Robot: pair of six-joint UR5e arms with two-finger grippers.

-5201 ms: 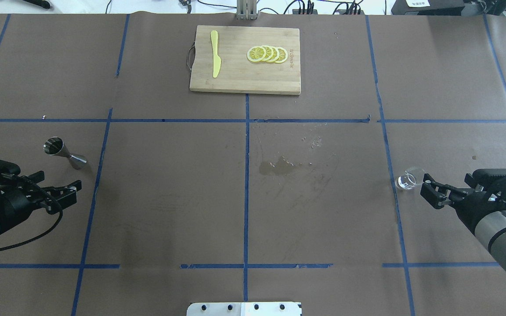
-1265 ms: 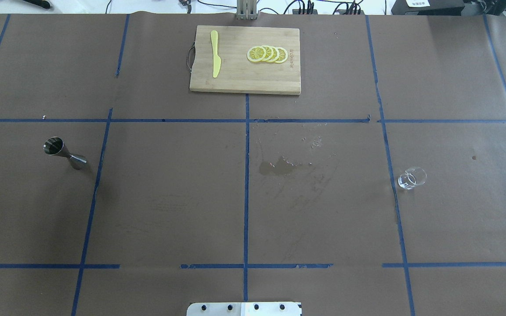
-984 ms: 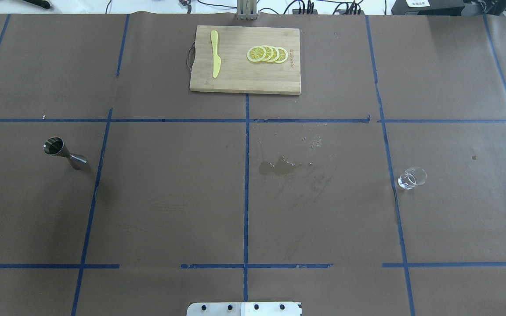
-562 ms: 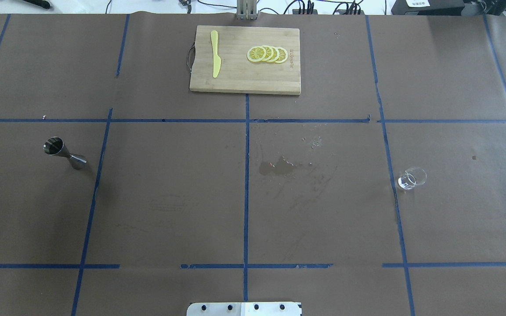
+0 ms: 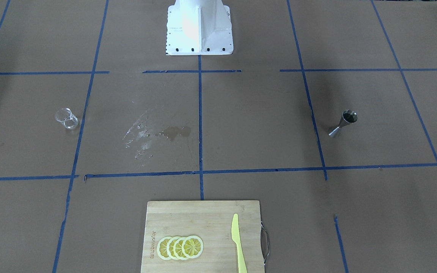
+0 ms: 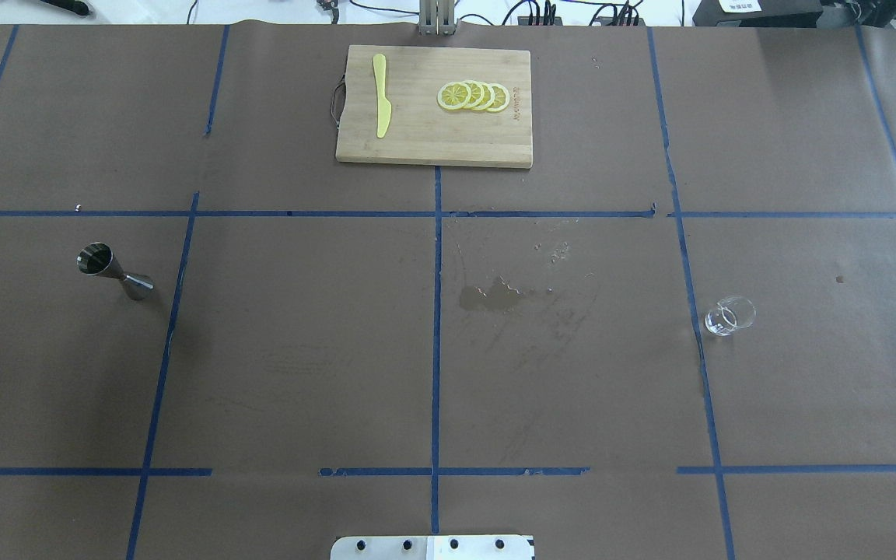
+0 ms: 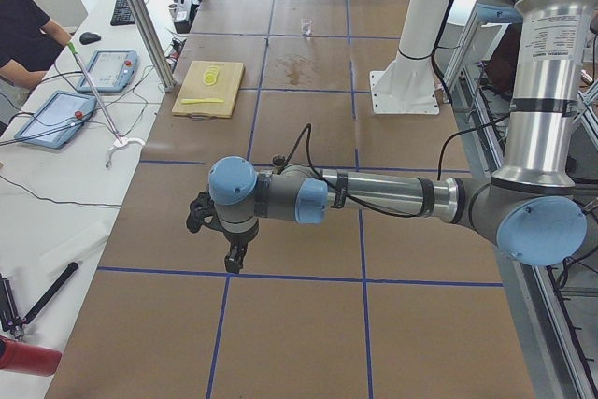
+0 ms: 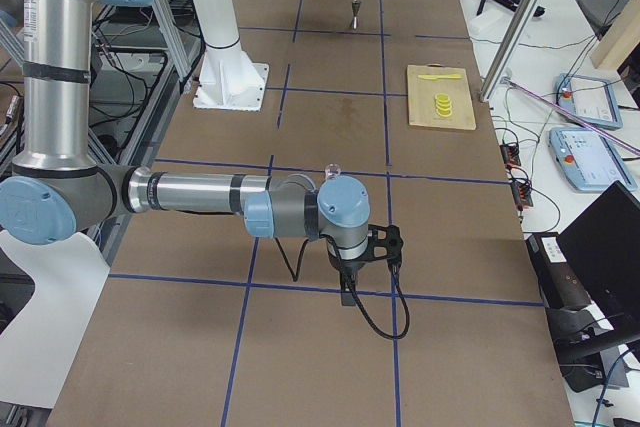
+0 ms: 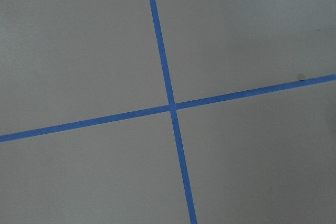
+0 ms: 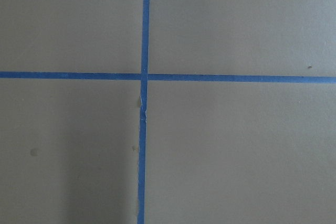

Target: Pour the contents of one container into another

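the clear glass cup point(image 6: 729, 316) stands upright on the right of the tabletop point(image 6: 300, 350) and the steel jigger point(image 6: 113, 271) upright on the left. they are well apart, each on the side of the arm likeliest to take it. a wet patch point(image 6: 495, 297) lies between them, near the middle. the left gripper point(image 7: 234, 254) and right gripper point(image 8: 349, 285) hang over bare taped paper off either end, neither holding a vessel. their jaws are wide apart.

Brand mark point(image 5: 152, 246) printed along short edge of rectangular bamboo cutting board point(image 5: 211, 220): letters too small, blurred, unreadable. No other text legible.
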